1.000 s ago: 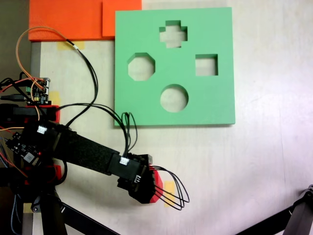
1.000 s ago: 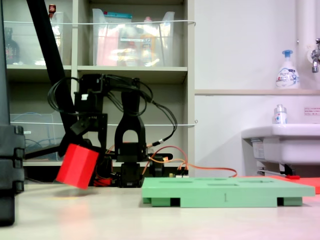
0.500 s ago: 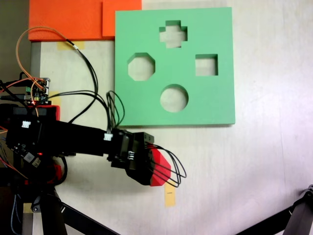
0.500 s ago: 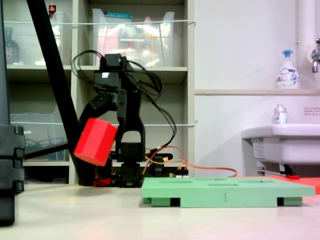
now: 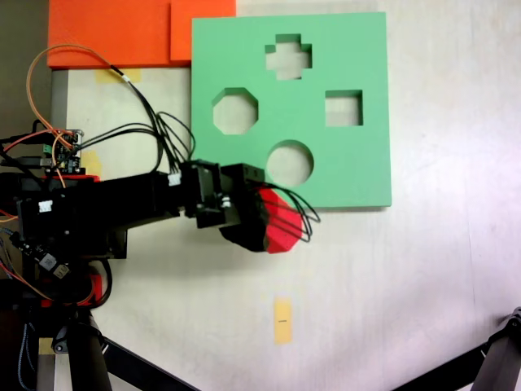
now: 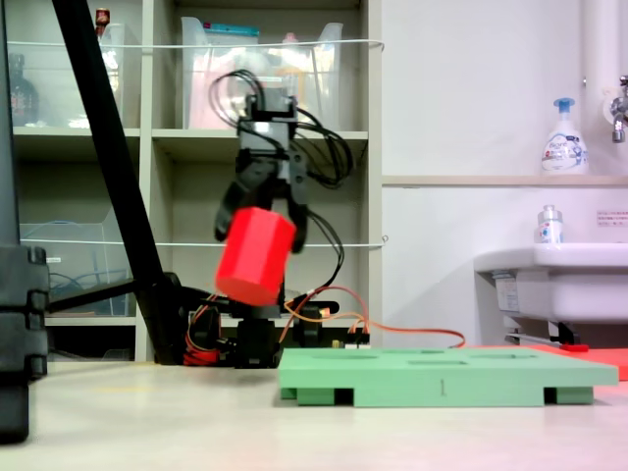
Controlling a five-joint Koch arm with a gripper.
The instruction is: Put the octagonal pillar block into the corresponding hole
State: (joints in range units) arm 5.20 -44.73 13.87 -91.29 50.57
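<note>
Both fixed views show the pincer point(image 6: 263, 211) grasping the octagonal pillar block point(image 6: 254, 256) (seemingly tilted) above the table.

A fixed view looked straight down on the table point(image 5: 423, 269); a fixed view sat at table height, looking sideways. Both shared the green board point(image 5: 358, 171) point(image 6: 442, 378) and arm point(image 5: 122, 213) point(image 6: 263, 186).

Surface: pale table point(image 5: 440, 269) | green foam board point(image 5: 358, 49) at 12 o'clock | orange sheets point(image 5: 106, 32) at 10–11 o'clock | yellow tape strip point(image 5: 282, 320) at 6 o'clock
</note>
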